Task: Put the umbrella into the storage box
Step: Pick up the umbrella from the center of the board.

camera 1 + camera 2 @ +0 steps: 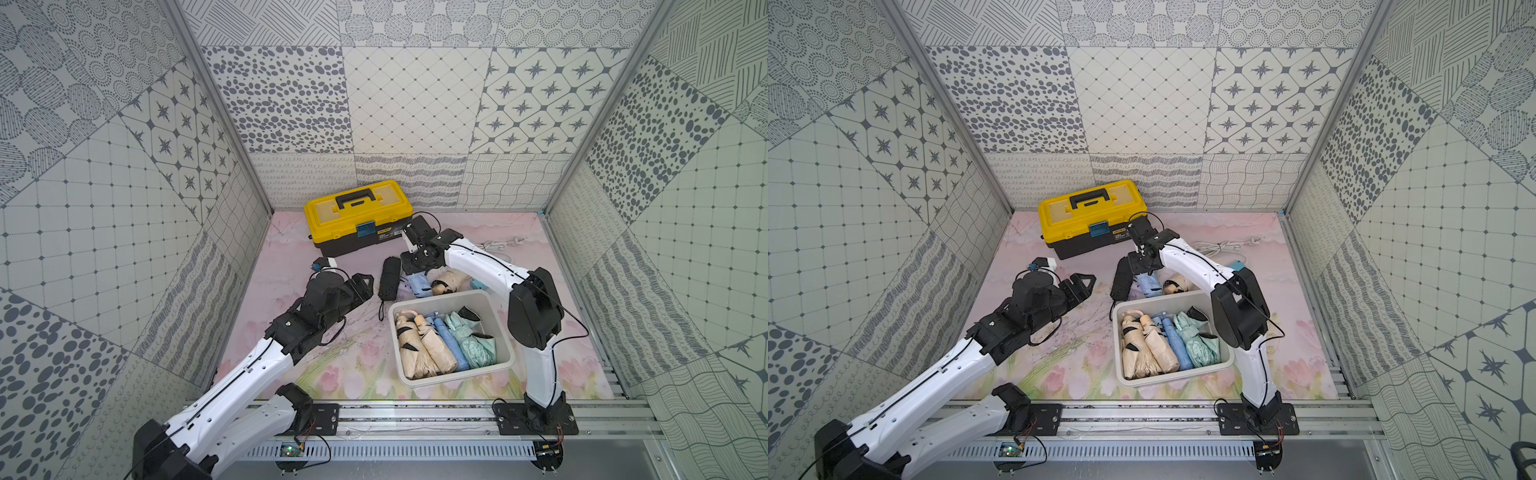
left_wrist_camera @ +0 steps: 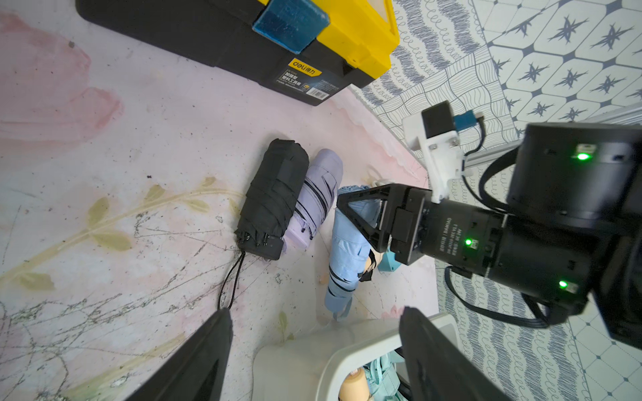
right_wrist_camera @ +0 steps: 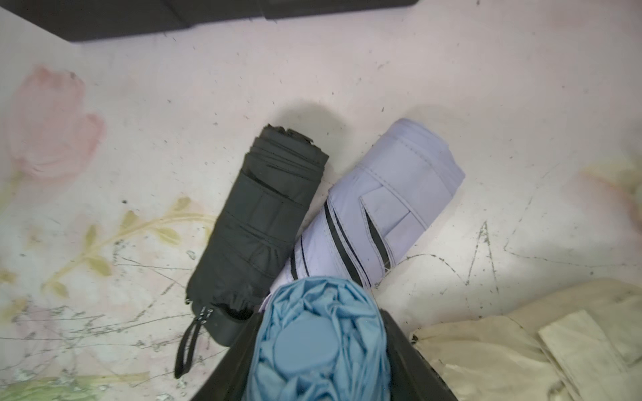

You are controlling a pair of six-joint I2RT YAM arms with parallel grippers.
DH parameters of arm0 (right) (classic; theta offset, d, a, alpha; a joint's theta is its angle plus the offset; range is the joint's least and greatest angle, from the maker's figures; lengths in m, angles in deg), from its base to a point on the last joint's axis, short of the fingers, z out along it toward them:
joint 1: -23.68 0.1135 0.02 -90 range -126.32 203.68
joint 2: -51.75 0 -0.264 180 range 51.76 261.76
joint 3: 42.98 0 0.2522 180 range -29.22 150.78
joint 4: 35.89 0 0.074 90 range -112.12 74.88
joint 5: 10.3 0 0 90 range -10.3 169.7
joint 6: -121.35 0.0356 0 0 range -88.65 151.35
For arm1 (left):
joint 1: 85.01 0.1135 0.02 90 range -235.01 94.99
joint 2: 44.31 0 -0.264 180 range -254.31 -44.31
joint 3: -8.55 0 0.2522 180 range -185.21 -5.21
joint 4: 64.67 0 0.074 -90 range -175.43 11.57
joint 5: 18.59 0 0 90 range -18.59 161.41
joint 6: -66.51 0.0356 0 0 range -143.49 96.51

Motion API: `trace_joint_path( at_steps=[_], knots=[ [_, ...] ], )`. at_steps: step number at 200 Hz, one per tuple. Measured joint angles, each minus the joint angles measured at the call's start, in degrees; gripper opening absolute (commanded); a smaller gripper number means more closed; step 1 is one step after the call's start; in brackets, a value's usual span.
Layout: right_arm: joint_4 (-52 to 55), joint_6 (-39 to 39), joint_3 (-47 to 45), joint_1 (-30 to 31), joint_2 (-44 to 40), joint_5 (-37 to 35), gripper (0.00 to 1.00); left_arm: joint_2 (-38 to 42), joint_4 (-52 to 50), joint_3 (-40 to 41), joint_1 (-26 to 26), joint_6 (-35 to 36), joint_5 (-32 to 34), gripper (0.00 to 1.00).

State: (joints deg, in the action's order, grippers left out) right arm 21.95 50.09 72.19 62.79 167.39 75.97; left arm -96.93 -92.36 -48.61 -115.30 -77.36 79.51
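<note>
Blue umbrella is held on end just behind the storage box, beside a lilac umbrella that touches a black umbrella. My right hand is clamped around it. My left hand hovers near the black umbrella, fingers apart and empty.

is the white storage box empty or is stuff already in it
Not empty: the storage box holds beige umbrellas, a blue umbrella and a mint umbrella, folded, side by side.
</note>
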Motion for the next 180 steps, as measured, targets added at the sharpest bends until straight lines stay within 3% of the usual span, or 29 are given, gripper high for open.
trace_joint_path(
  at_steps=[77, 110, 180],
  knots=[
    [-9.0, 9.7, -2.9, -0.3, -12.3, 0.6, 0.32, -3.3, 7.2, -4.6, 0.0, 16.8, -2.6, 0.82],
    [-12.2, 15.5, -6.3, -0.3, -17.3, 0.5, 0.32, -5.0, 10.4, -6.4, 0.0, 23.7, -8.2, 0.86],
    [-20.6, 30.3, -16.6, -0.3, -27.6, 0.6, 0.30, -11.8, 13.7, -12.3, 0.0, 31.5, -22.3, 0.99]
  ],
)
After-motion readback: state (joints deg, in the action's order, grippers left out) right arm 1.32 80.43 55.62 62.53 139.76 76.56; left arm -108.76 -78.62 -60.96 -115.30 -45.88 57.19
